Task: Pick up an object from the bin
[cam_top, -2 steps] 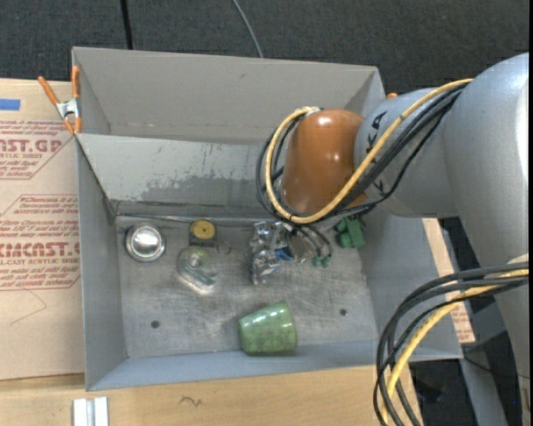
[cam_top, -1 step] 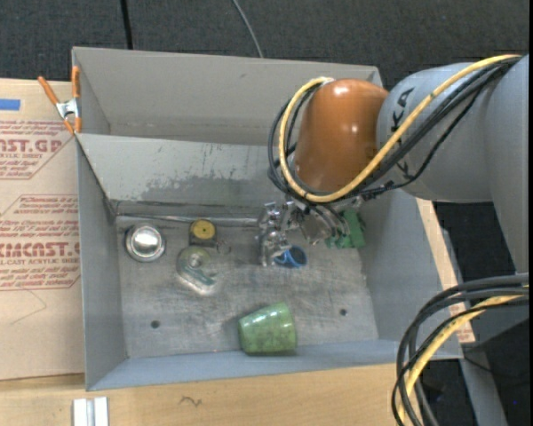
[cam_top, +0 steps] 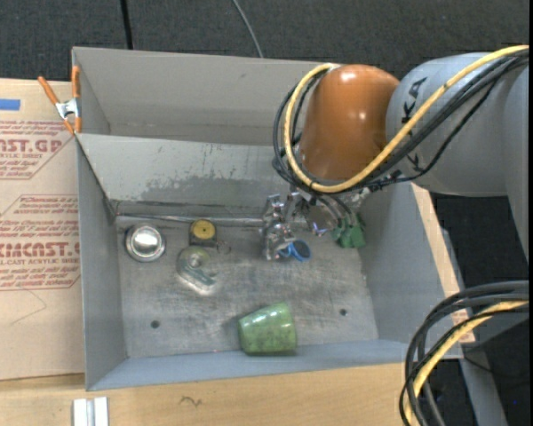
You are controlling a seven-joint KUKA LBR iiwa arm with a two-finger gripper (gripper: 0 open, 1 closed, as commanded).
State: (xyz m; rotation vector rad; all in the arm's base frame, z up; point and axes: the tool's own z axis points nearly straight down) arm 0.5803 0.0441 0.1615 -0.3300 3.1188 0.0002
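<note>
My gripper [cam_top: 278, 238] reaches down into the middle right of the bin, below the orange wrist cover. A small blue thing [cam_top: 295, 251] lies right at its fingertips, touching or just beside them. To the right of the gripper sits a small dark green thing [cam_top: 349, 234] near the bin's right wall. A small yellow round piece [cam_top: 202, 231] lies to the left of the gripper.
A clear plastic cup-like thing [cam_top: 196, 268] lies left of centre, a shiny silver round tin [cam_top: 145, 241] further left. A pale green cylinder [cam_top: 267, 329] rests by the front wall. The arm and its cables hang over the bin's right side.
</note>
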